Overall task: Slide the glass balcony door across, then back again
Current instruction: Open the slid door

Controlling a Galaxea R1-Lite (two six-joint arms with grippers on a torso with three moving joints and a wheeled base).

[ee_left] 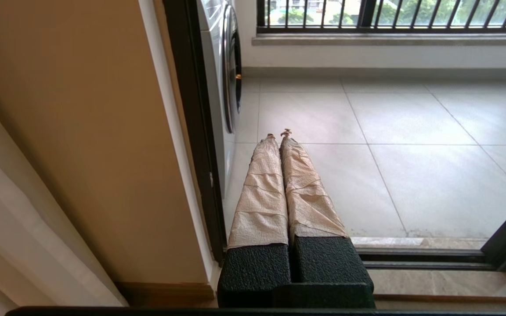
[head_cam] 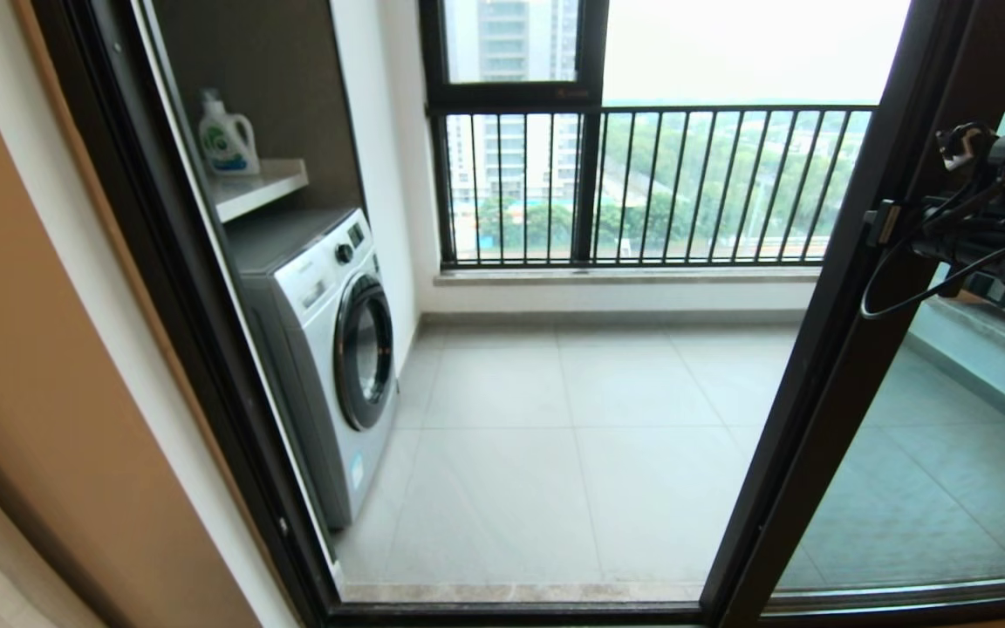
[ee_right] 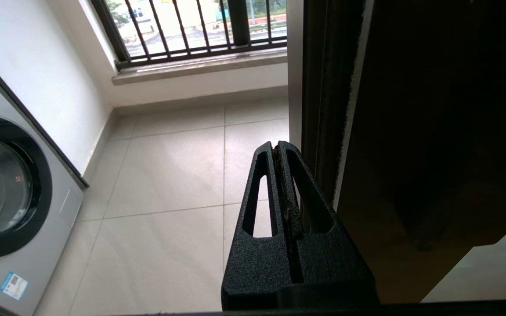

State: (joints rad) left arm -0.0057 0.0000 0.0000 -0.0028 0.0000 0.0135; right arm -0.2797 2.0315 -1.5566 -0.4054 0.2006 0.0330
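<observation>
Judging by the wide gap, the glass balcony door [head_cam: 825, 366] stands slid across to my right; sliding it back remains. My right gripper [ee_right: 279, 151], jaws closed on nothing, sits beside its frame; left gripper [ee_left: 279, 134] idles low, jaws closed.

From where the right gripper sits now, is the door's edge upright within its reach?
Probably yes. The right gripper, jaws shut, sits right beside the glass balcony door, at its dark frame edge, with nothing between them. Whether it touches cannot be told.

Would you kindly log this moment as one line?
glass balcony door: open | right gripper: shut, beside door edge | left gripper: shut, idle
</observation>
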